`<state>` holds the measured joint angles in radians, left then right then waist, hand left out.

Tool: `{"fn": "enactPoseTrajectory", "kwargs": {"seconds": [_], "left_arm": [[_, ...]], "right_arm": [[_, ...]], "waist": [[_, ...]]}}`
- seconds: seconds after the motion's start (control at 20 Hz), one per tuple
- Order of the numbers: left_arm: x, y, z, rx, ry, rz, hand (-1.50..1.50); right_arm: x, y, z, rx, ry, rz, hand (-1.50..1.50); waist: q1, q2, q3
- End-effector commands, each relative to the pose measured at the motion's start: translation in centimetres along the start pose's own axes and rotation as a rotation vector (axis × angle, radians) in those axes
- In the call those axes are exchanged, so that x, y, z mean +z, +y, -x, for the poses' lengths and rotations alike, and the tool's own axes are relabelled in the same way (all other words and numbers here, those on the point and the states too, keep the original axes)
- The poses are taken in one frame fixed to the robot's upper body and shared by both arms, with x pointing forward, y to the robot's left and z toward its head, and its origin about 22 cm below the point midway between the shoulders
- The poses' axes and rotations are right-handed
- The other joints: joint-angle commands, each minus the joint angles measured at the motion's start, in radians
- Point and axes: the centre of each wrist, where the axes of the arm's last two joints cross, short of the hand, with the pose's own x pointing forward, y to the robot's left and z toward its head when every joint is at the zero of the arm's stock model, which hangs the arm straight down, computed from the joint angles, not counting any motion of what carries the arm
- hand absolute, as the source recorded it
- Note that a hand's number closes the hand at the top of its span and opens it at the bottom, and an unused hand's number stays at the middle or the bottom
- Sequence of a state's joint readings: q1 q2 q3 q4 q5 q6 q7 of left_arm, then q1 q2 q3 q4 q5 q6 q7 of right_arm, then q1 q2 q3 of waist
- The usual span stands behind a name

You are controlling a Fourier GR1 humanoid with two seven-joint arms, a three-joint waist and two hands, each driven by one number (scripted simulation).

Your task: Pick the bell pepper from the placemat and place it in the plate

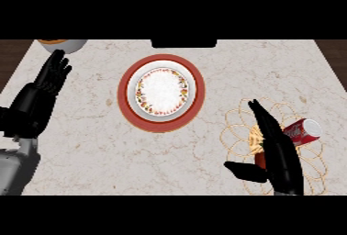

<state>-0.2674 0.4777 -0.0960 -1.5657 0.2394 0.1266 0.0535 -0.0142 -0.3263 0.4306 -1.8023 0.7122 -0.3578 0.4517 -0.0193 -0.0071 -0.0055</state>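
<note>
Over the wire placemat (298, 120) near the bench's (88, 133) right edge, the right hand (277, 151) hangs with straight fingers, thumb spread for grasping the mostly hidden bell pepper (258, 157) beside a red soda can (303, 130), while the open left hand (46, 85) rests by the left edge, well apart from the plate (162, 91).

Kitchen or dining setting. A marble-patterned bench (88, 137) carries a floral-rimmed plate (161, 91) on a red charger (126, 98), a woven placemat (237, 124) and a red drink can (303, 130). Dark wood flooring (13, 55) borders the bench on both sides.
</note>
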Motion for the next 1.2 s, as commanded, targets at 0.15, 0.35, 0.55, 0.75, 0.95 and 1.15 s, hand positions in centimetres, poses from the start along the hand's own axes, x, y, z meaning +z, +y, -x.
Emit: {"fn": "enactPoseTrajectory", "kwargs": {"seconds": [0.15, 0.35, 0.55, 0.75, 0.95, 1.15], "left_arm": [[0.3, 0.0, -0.5, -0.006, 0.002, 0.015, 0.0], [-0.1, 0.1, -0.8, 0.007, -0.004, 0.018, 0.0], [-1.2, -0.6, -1.0, 0.008, 0.008, 0.01, 0.0], [-1.0, -1.3, 0.2, 0.001, -0.01, 0.004, 0.0], [-0.2, -0.4, -0.7, -0.011, -0.008, 0.036, 0.0], [1.6, -0.4, 0.1, 0.002, 0.0, 0.032, 0.0]], "right_arm": [[-0.1, -3.0, -1.9, 0.345, 0.277, -0.245, -1.5], [0.1, -3.3, -4.2, 0.415, 0.405, -0.402, -1.5], [0.2, -4.6, -5.7, 0.47, 0.448, -0.475, -1.5], [-0.8, -3.6, -5.9, 0.482, 0.489, -0.444, -1.5], [-2.5, -2.9, -3.3, 0.561, 0.564, -0.423, -1.5], [-2.4, -3.1, -1.7, 0.56, 0.625, -0.465, -1.5]], "waist": [[0.02, -0.003, -0.002], [0.019, 0.003, 0.002], [0.008, 0.006, 0.004], [0.013, 0.007, 0.004], [0.023, 0.008, 0.005], [0.026, 0.005, 0.005]]}}
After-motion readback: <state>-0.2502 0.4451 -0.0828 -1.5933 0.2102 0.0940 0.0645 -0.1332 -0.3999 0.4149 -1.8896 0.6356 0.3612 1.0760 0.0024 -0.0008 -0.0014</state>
